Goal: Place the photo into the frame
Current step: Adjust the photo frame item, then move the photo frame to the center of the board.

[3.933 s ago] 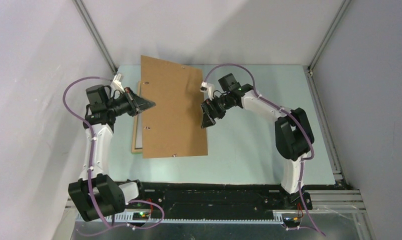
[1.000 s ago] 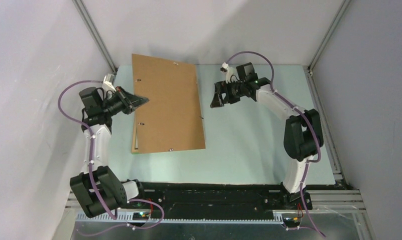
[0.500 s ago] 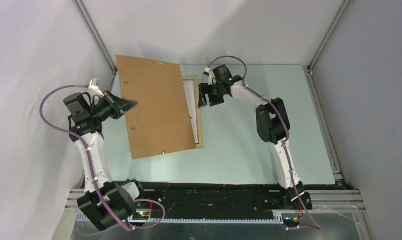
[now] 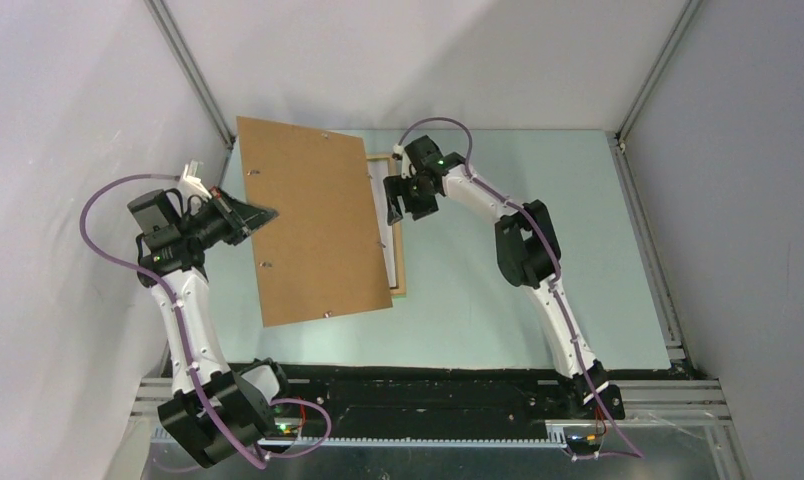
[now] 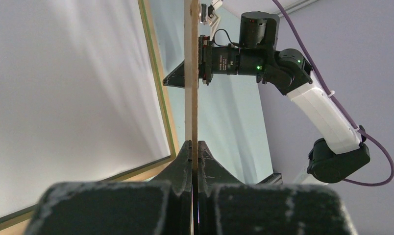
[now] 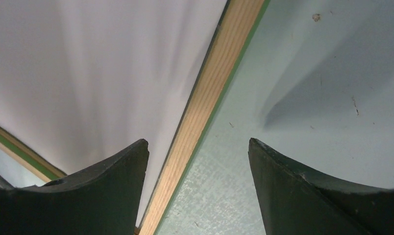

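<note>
While the left gripper (image 5: 195, 146) clamps the backing board (image 4: 313, 230), the right gripper (image 6: 197, 144) gapes; the frame (image 6: 212, 93) lies below it.

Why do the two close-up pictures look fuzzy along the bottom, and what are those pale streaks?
Right wrist view: the right pincer's fingers sit too near the lens and blur, while the frame shows crisp wood grain; a soft shadow crosses the table. Left wrist view: the left pincer's fingers gripping the backing board blur likewise. The streaks look like light sheen on the white surface.
</note>
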Robot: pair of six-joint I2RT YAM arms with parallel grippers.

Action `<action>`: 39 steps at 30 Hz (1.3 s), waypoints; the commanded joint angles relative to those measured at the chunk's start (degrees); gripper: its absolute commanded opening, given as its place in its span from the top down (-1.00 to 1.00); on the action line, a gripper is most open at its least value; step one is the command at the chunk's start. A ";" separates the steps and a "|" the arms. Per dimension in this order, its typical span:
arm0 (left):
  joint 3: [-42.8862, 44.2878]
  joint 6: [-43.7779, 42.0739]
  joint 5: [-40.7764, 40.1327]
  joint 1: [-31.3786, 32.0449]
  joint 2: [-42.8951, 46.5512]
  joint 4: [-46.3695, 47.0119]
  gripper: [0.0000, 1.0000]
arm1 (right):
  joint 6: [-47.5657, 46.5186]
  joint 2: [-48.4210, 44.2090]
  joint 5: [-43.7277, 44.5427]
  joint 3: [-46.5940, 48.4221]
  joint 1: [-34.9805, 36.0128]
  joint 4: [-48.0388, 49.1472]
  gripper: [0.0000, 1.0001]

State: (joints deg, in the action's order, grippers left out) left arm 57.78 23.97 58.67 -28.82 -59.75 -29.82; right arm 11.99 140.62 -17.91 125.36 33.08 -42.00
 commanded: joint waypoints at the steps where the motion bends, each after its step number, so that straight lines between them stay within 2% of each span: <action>1: 3.80 0.17 3.38 -0.53 1.43 1.62 1.00 | -0.01 2.07 3.47 3.97 0.80 -2.42 -0.57; 6: 3.66 0.39 3.99 -0.52 1.44 1.63 1.00 | -0.15 2.77 4.23 4.12 1.18 -2.89 -0.51; 27: 3.84 -0.59 3.97 -0.58 -0.47 1.67 1.00 | -1.63 4.81 5.91 3.97 2.94 -3.52 0.03; 31: 3.67 -0.87 4.11 -0.48 -0.99 1.61 1.00 | -1.76 4.25 6.44 3.17 2.97 -3.33 0.24; 39: 4.19 -2.21 4.15 -0.58 -2.87 1.69 1.00 | -1.20 -0.93 7.87 -3.86 1.56 -0.82 0.92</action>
State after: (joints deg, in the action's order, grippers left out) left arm 58.08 22.83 59.13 -28.86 -62.61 -30.24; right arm 12.29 143.02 -13.37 126.37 35.46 -42.65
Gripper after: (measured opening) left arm 0.017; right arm 0.287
